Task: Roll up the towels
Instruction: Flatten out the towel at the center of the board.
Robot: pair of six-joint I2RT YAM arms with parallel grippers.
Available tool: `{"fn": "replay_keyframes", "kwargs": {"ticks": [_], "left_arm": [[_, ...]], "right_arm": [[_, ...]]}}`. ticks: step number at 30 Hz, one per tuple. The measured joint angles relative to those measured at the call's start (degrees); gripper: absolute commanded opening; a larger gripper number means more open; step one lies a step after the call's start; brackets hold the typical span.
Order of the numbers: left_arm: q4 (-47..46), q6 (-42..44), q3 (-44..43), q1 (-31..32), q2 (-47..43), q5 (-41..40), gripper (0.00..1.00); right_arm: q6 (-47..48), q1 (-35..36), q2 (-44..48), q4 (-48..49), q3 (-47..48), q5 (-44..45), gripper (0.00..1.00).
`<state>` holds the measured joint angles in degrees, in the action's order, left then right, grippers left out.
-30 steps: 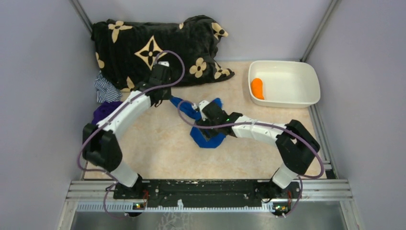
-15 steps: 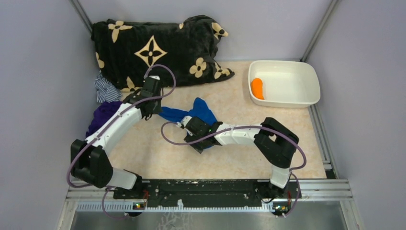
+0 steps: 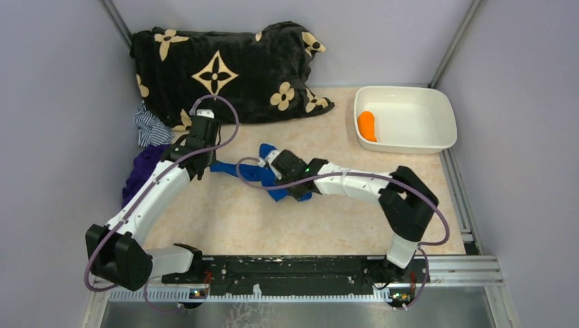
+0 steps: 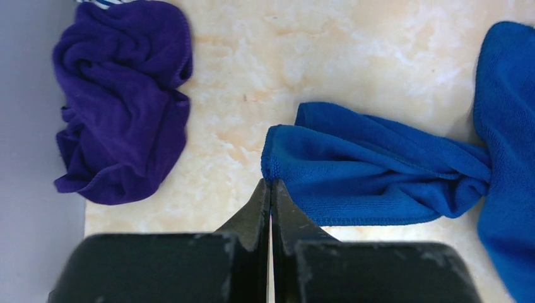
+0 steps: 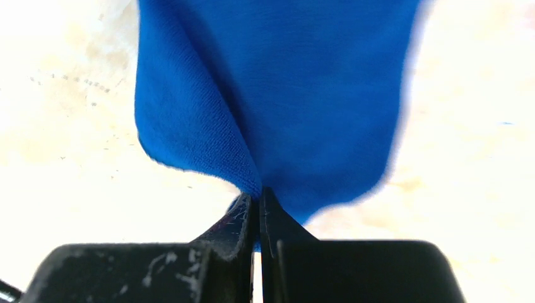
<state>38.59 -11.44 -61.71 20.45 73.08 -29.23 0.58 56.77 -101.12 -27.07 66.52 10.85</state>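
Note:
A blue towel (image 3: 225, 167) lies stretched in a twisted band across the middle of the table. My left gripper (image 3: 205, 166) is shut on its left corner; in the left wrist view the blue towel (image 4: 378, 183) trails off to the right from the left gripper (image 4: 271, 184). My right gripper (image 3: 270, 165) is shut on a fold of the towel's other end. In the right wrist view the blue towel (image 5: 277, 95) rises from the right gripper (image 5: 257, 192). A crumpled purple towel (image 3: 140, 171) sits by the left wall, also seen as the purple towel (image 4: 120, 101).
A black cushion with tan flower shapes (image 3: 225, 68) fills the back left. A striped cloth (image 3: 150, 126) lies beside it. A white tub (image 3: 423, 140) at the back right holds an orange roll (image 3: 367, 125). Walls enclose the table on three sides.
The right gripper has shut on the blue towel. The left arm has drawn its corner leftward and nearer, pulling the towel out into a long band.

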Motion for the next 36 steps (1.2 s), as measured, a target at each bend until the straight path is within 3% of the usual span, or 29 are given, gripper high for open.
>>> {"fn": "replay_keyframes", "kwargs": {"ticks": [4,10,12,15,18,21,29,36], "left_arm": [[-0.35,0.87,1.57,-0.72,-4.37,-2.27,0.00],[-2.91,1.99,5.35,-1.14,-12.57,-4.83,0.00],[-3.98,2.34,6.69,-1.29,-14.03,-5.33,0.00],[-5.09,2.54,8.52,-1.53,-14.82,-5.60,0.00],[-5.60,2.56,9.31,-1.66,-14.53,-5.44,0.00],[-6.62,2.56,9.70,-2.16,-13.99,-4.90,0.00],[-7.76,2.54,10.27,-3.89,-12.09,-1.90,0.00],[-8.35,2.54,10.36,-5.14,-11.78,0.13,0.00]], "right_arm": [[0.55,-6.21,6.71,-5.05,4.98,-1.44,0.00],[-1.03,-19.12,11.08,-11.02,21.53,-7.08,0.00],[-2.75,-23.19,10.73,-12.24,24.96,-7.80,0.07],[-6.12,-27.87,8.09,-13.11,28.17,-7.69,0.34],[-8.24,-30.05,3.45,-13.18,29.66,-4.57,0.48],[-8.22,-29.81,-0.98,-13.27,29.55,-4.57,0.53],[-5.16,-20.68,-0.59,-7.85,17.99,-9.09,0.54],[-5.73,-18.73,-0.61,-3.69,6.62,-10.88,0.55]]}}
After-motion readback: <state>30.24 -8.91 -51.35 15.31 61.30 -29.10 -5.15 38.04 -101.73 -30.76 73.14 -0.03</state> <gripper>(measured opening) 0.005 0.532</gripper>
